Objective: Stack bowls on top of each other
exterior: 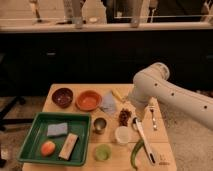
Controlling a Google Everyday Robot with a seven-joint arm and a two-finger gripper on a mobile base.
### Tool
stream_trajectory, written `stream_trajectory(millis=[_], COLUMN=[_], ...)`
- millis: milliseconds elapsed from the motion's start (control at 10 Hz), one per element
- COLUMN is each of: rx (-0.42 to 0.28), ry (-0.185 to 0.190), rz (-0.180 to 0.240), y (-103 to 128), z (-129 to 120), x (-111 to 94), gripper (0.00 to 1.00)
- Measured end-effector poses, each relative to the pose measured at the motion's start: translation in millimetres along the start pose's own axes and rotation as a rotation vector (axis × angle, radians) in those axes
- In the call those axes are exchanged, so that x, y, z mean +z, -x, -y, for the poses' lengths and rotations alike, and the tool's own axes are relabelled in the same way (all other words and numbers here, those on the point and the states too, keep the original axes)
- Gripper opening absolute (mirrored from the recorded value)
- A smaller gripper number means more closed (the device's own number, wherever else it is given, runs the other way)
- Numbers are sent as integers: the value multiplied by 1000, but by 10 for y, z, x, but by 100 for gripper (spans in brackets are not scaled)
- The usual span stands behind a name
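The dark maroon bowl (62, 96) and the bright orange bowl (88, 100) sit side by side, apart, at the back left of the wooden table (165, 150), both upright. My white arm reaches in from the right, and its gripper (131, 107) hangs well above the back middle of the table. The gripper is right of the orange bowl, past a grey-blue cloth (107, 103).
A green tray (30, 145) at the front left holds a blue sponge (57, 129), an orange fruit (48, 148) and a wooden block (69, 146). Nearby are a metal cup (100, 125), white cup (122, 134), green cup (102, 151), fork (152, 117), white utensil (143, 141) and green chili (136, 152).
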Motion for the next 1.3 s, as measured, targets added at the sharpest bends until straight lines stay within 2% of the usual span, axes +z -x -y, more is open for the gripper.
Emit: stream_trajectory(millis=[500,700,900,1100,1300], rx=[-12,-102,-176,-242,-337], ry=[-2,-7,10,41,68], rz=[4,4,11,18,34], y=[-2,-145,-126,-62,144], z=[1,-29,60,180,396], x=[20,124,242,368,548], gripper=[80,80,80,80,80])
